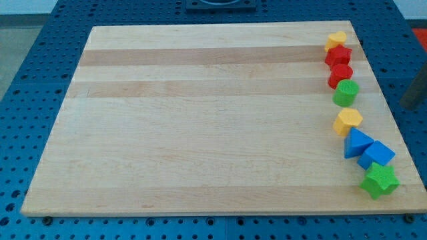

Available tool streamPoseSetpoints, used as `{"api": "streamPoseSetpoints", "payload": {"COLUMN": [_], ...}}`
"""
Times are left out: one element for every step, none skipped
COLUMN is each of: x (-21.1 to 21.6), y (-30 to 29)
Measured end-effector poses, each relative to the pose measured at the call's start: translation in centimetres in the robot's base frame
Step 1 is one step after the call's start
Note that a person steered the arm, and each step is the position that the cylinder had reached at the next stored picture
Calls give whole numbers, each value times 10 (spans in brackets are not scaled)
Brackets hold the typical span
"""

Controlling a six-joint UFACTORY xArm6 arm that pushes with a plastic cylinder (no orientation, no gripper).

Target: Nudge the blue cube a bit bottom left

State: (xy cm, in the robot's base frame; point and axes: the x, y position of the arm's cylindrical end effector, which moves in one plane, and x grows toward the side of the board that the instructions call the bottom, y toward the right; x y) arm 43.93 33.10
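The table carries a column of blocks along the view's right edge. The blue cube sits near the bottom of it, touching a blue triangular block and a green star block. We judge the cube light, rigid and free-sliding; push its upper-right face. Our tool, a bare rod holding nothing, seems the dark blur at the right edge; we cannot tell where my tip is.

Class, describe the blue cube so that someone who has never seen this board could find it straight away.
Start at the wooden board and follow the column of blocks down its right edge in the view. Second from the bottom sits the blue cube, touching the green star below it. Its blue neighbour up-left is a triangle; the cube shows a flat diamond-shaped top.
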Motion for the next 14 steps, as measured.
{"api": "streamPoseSetpoints", "payload": {"x": [48,60,61,80,94,95,95,95,95,95,99,112,116,116], "y": [0,0,-2,-17,-33,-49,-65,-70,-63,-58,-58,-64,-64,-64]}}
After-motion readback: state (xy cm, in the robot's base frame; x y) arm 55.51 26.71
